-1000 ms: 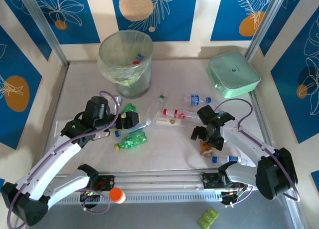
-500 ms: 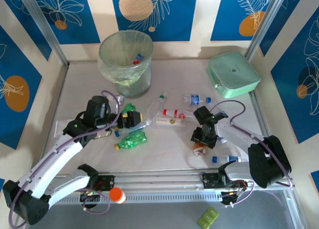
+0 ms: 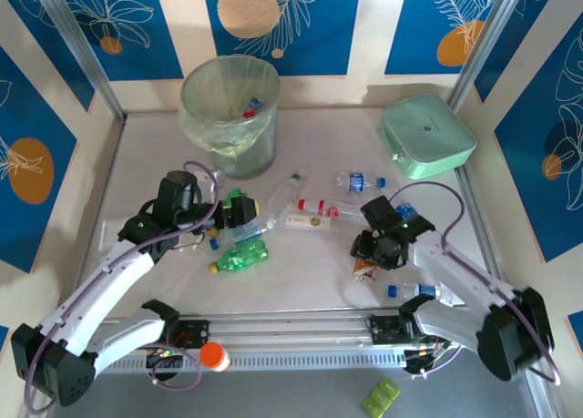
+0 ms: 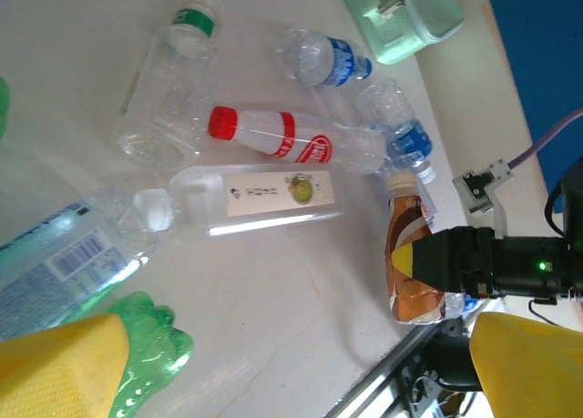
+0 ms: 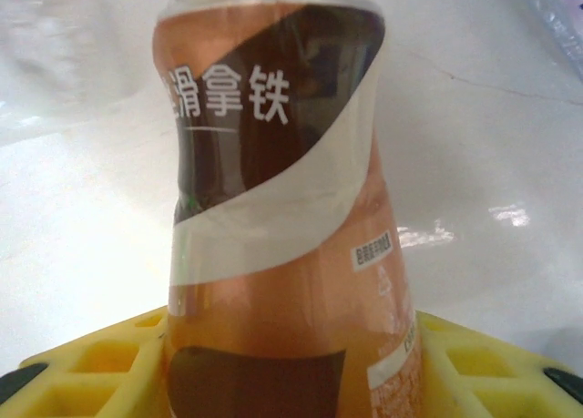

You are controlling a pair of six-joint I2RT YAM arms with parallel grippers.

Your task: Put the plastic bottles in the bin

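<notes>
My right gripper (image 3: 373,252) is shut on a brown-labelled plastic bottle (image 3: 364,269) lying at the table's right front; its yellow pads press both sides of the bottle (image 5: 282,209). The same bottle (image 4: 407,268) is seen in the left wrist view. My left gripper (image 3: 239,219) hangs open over the middle of the table, its yellow fingers (image 4: 55,368) wide apart, beside a green bottle (image 4: 137,345). Another green bottle (image 3: 241,256), a red-capped bottle (image 3: 319,207) and a blue-labelled bottle (image 3: 360,181) lie loose. The bin (image 3: 230,113) stands at the back left.
A mint-green case (image 3: 425,134) sits at the back right. A clear bottle with a white label (image 4: 264,195) and a green-capped clear bottle (image 4: 173,81) lie mid-table. A metal rail (image 3: 291,327) runs along the near edge, with an orange cap (image 3: 212,354) below it.
My right gripper has closed on the brown-labelled bottle. The left arm has shifted only slightly and stays open.
</notes>
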